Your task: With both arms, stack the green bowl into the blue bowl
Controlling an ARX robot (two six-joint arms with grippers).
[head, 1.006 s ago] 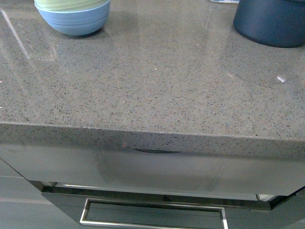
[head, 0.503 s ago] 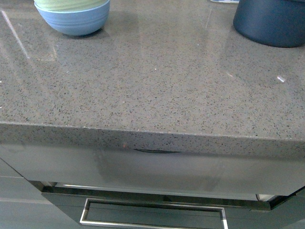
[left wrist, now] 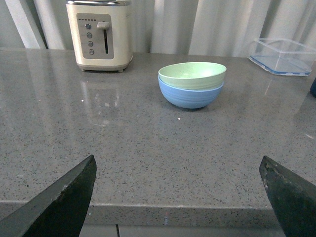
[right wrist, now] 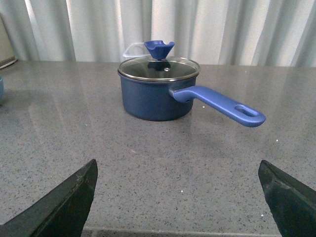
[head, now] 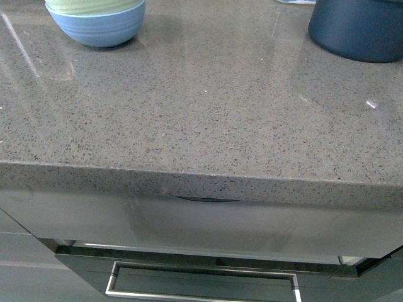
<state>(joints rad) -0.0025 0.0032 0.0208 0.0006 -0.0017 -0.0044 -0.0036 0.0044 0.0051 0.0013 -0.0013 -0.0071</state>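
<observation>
Sitting nested inside the blue bowl (left wrist: pixel 190 96), the green bowl (left wrist: pixel 192 75) shows its pale rim above the blue one's ridged wall. The pair stands on the speckled grey counter (left wrist: pixel 148 148), toward its back and left of the middle, well in from the front edge; the front view catches them at the counter's far left (head: pixel 96 24).

A cream toaster (left wrist: pixel 100 34) stands near the back edge, to the left of the bowls and apart from them, and a clear lidded container (left wrist: pixel 281 57) lies at the back on their other side.

The left pincer (left wrist: pixel 177 197) hangs at the front edge with its dark fingers (left wrist: pixel 64 197) spread wide, holding nothing, well apart from the bowls.

The right pincer (right wrist: pixel 177 197) is likewise spread wide and empty at the front edge, facing a dark blue saucepan (right wrist: pixel 153 96) with a glass lid (right wrist: pixel 159 68) and a long blue handle (right wrist: pixel 219 104).
</observation>
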